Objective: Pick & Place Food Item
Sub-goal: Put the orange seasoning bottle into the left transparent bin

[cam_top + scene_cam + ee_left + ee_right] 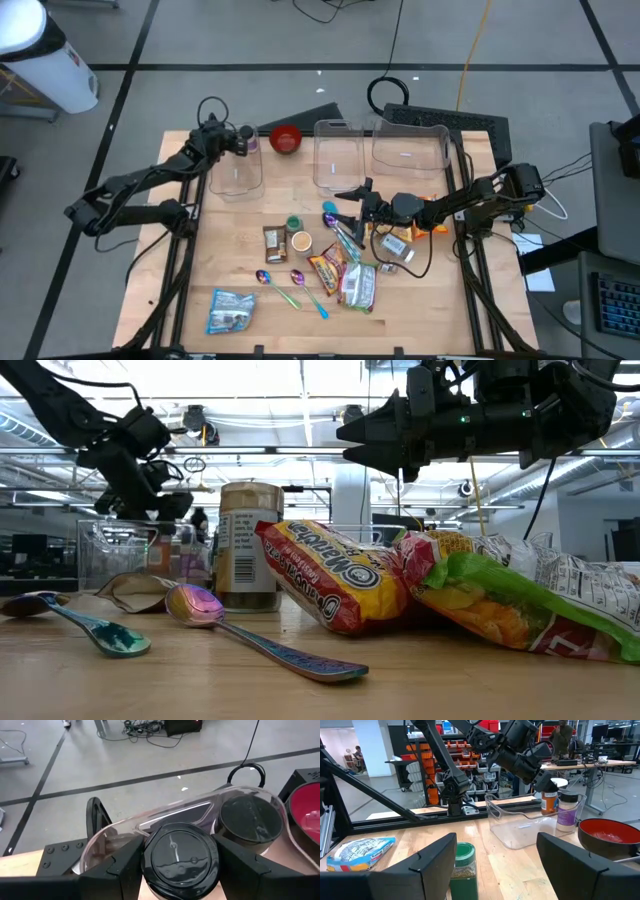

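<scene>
My left gripper reaches over the far left clear container and is shut on a black-lidded jar. From the right wrist view this jar has an orange label. A second black-lidded jar stands in the same container. Whether the held jar's base touches the container floor, I cannot tell. My right gripper hovers open and level above the table's middle, holding nothing. A green-lidded jar stands on the table beyond its fingers. My left gripper pinches the jar's round black lid between its two fingers, one on each side. The fingers slant down from the table's left side. The jar hangs upright below them, inside the container's rim.
A red bowl sits just right of the left container. Two more clear containers stand along the far edge. Ramen packets, small jars, spoons and a blue bag lie across the table's middle and near side.
</scene>
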Tool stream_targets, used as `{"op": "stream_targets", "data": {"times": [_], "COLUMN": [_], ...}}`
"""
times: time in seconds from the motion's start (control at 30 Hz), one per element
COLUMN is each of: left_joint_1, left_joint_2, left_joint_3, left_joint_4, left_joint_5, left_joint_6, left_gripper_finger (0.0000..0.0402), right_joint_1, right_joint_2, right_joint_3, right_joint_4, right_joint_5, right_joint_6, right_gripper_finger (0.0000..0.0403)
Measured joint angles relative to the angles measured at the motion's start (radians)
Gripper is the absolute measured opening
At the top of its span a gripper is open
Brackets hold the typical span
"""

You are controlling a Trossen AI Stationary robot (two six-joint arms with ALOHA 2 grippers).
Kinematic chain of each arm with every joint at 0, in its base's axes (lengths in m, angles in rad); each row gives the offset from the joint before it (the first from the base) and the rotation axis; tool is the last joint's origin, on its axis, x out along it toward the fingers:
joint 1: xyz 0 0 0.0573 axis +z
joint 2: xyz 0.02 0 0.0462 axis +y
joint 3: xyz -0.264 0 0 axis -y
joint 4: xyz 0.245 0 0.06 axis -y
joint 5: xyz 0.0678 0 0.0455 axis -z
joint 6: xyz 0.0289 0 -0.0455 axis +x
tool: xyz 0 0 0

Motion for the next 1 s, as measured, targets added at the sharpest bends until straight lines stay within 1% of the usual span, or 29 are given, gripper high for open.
{"op": "stream_targets", "data": {"times": [0.67,1.0], "left_joint_1": [0.016,0.013], "left_joint_2": [0.013,0.096], "left_joint_3": [0.0,0.002], "left_joint_4": [0.032,0.063], "left_joint_5": [0.006,-0.02], "left_joint_6": [-0.034,-0.051], "left_gripper_finger": [0.0211,0.0211], "right_joint_1": [0.0,0.0], "right_joint_2": [0.0,0.0], "right_joint_3": [0.0,0.0], "right_joint_4": [0.005,0.005], "right_joint_5": [0.0,0.0], "right_joint_6": [0.0,0.0], "right_gripper_finger": [0.0267,0.0267]}}
